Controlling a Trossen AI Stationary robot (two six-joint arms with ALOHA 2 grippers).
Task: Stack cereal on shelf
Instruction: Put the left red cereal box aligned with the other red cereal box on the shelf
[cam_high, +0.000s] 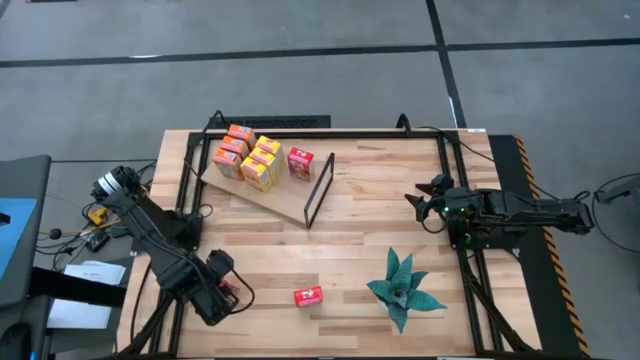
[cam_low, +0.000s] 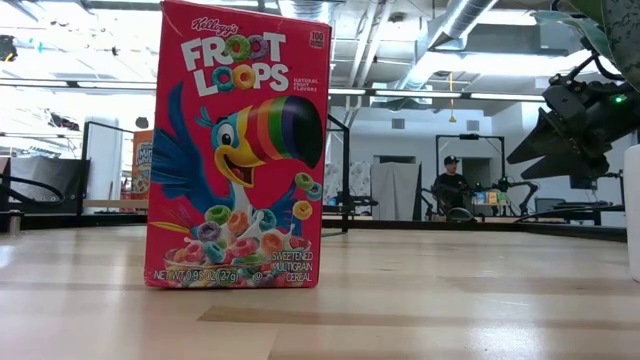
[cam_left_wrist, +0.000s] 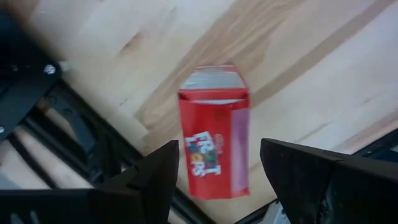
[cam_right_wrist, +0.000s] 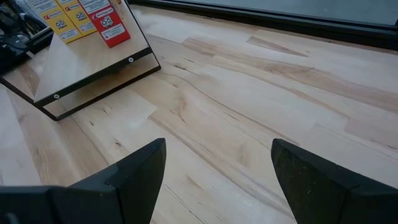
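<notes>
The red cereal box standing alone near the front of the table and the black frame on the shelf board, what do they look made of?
The small red printed cereal box looks like thin glossy cardboard, with creased edges. The thin black rectangular frame seems painted metal: slim, straight bars.

Robotics lab or workshop, industrial build. Bare ceiling ducts (cam_low: 470, 20) and pipes overhead, grey concrete floor (cam_high: 300, 60) with dark seams round slatted wooden table (cam_high: 370, 250). Person (cam_low: 452, 185) at far bench, black metal frames and more equipment beyond. Loose cables (cam_high: 70, 235) and papers at table's left edge.
</notes>
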